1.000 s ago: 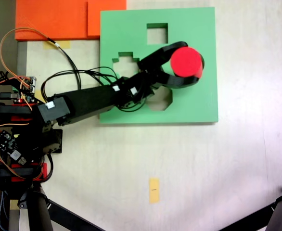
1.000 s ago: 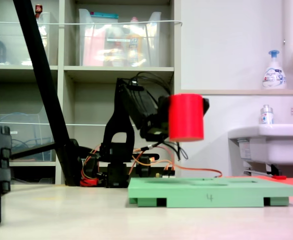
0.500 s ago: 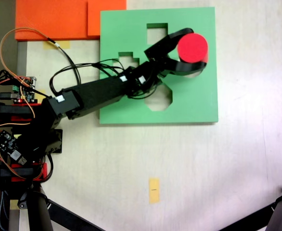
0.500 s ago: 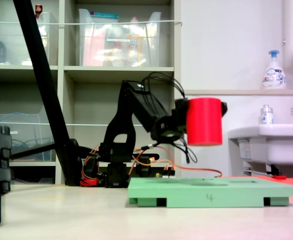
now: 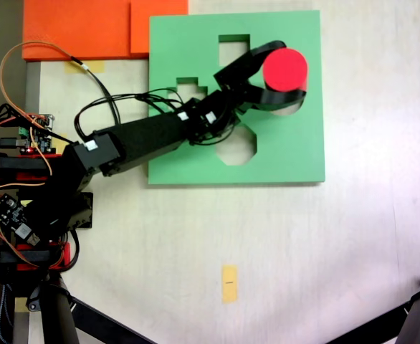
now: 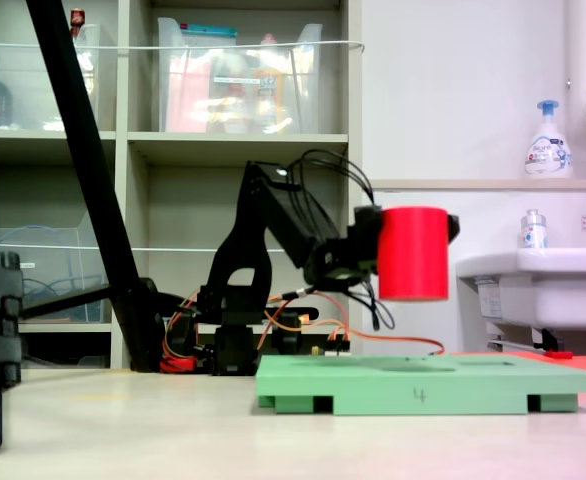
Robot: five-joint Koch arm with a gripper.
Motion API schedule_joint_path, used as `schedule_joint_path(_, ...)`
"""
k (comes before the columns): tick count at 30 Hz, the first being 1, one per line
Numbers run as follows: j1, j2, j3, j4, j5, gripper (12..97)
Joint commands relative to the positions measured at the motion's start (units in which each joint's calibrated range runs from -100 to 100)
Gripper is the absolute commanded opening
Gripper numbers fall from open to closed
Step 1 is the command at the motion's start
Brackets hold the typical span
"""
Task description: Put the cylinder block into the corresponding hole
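The red cylinder block (image 5: 285,69) hangs upright in the air, held by my black gripper (image 5: 288,74), whose fingers are shut around its sides. In a fixed view from the side the cylinder block (image 6: 413,254) floats clearly above the green foam board (image 6: 423,381), with a gap between them. From above it sits over the board's (image 5: 296,147) upper right part, where the circular hole is largely hidden under the block and the fingers; a pale sliver (image 5: 287,112) shows below them. The octagonal cutout (image 5: 236,147), the square cutout (image 5: 234,47) and the cross cutout (image 5: 188,89) lie open.
Orange foam sheets (image 5: 81,27) lie at the board's upper left. The arm's base with loose wires (image 5: 24,143) stands at the left. A yellow tape mark (image 5: 228,283) is on the table, tripod legs (image 5: 418,315) at the bottom corners. A sink (image 6: 533,285) and shelves (image 6: 173,140) stand behind.
The gripper carried the cylinder block from over the board's middle right toward its upper right, further from the base. In the last half second it dipped slightly lower.
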Motion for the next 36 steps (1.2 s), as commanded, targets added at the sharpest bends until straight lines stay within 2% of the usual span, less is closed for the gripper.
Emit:
schedule_joint_path(1,-0.3,-1.5,0.6,2.6,0.0,38.5)
schedule_joint_path(36,-1.2,13.5,5.4,3.4,1.3,38.8)
